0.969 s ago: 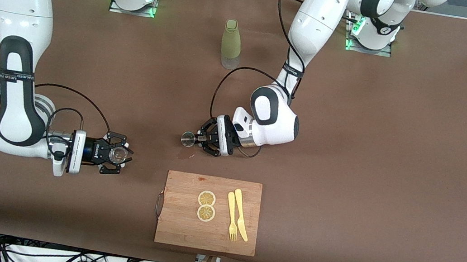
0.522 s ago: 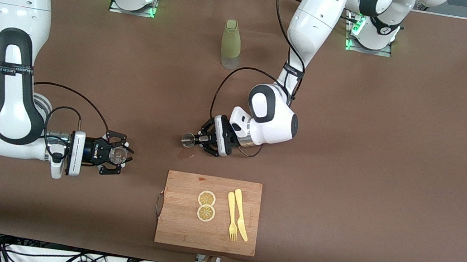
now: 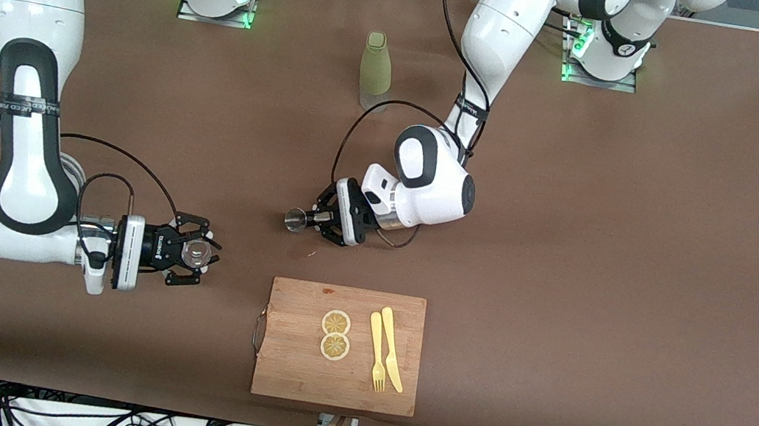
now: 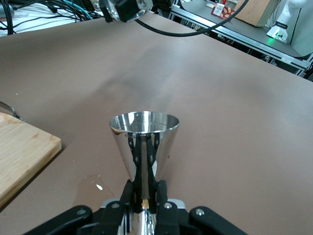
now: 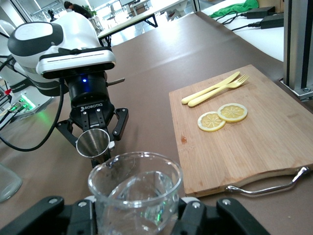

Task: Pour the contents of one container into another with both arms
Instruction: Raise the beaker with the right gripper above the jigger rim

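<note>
A brown table [image 3: 637,279] carries a wooden cutting board [image 3: 298,372] with two lemon slices [image 3: 335,334], a yellow plastic fork [image 3: 376,354] and knife [image 3: 392,349]. Over the table beside the board, the left gripper [image 3: 315,220] clamps a steel jigger [image 3: 295,219], its mouth tipped toward the right arm's end. The right gripper [image 3: 199,256] grips a clear glass [image 3: 196,254], toward the right arm's end from the board. A green bottle [image 3: 375,71] stands farther from the camera than the board.

A wooden board [image 3: 340,346] with a metal handle [image 3: 258,330] lies on the brown table [image 3: 637,279], near the front camera's edge. Two lemon slices [image 3: 335,334] lie on it, touching each other, and just beside them a yellow fork [image 3: 376,354] and knife [image 3: 392,349] lie side by side. A green bottle [image 3: 375,71] stands upright between the bases, well apart from the board.
</note>
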`<state>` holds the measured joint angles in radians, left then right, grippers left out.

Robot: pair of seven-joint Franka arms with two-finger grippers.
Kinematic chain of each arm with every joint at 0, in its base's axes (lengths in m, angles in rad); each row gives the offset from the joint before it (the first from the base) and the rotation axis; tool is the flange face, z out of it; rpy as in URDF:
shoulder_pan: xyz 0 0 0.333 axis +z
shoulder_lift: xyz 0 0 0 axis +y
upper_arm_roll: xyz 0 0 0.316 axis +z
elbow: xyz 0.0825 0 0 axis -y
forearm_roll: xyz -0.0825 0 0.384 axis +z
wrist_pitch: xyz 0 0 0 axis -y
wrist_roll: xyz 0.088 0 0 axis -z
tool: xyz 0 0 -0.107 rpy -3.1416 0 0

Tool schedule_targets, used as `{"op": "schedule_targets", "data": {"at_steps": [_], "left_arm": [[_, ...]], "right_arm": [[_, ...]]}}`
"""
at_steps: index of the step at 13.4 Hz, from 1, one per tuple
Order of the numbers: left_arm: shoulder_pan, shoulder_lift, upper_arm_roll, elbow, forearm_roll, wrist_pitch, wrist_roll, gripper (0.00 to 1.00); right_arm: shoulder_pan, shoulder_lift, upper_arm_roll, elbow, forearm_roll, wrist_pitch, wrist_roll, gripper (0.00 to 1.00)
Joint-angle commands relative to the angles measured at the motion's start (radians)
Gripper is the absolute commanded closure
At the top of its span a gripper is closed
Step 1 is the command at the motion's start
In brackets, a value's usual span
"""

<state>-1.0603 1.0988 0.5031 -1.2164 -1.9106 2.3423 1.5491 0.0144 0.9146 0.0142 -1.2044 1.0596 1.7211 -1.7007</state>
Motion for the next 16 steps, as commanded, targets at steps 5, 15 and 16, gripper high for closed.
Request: {"op": "schedule_targets", "data": {"at_steps": [5, 15, 16], "left_arm": [[-0.046, 0.033, 0.075, 0.04, 0.019, 0.012, -0.08, 1.0], [-0.046, 0.052, 0.1, 0.06, 0.018, 0.012, -0.08, 1.0], [-0.046, 0.052, 0.1, 0.06, 0.018, 0.012, -0.08, 1.0]], "right_arm": [[-0.002, -0.01, 0.082, 0.042, -0.147, 0.045, 0.114, 0.76], [0.004, -0.01, 0.119, 0.042, -0.193, 0.068, 0.116, 0.76], [0.004, -0.01, 0.121, 0.042, -0.193, 0.077, 0.116, 0.76]]}}
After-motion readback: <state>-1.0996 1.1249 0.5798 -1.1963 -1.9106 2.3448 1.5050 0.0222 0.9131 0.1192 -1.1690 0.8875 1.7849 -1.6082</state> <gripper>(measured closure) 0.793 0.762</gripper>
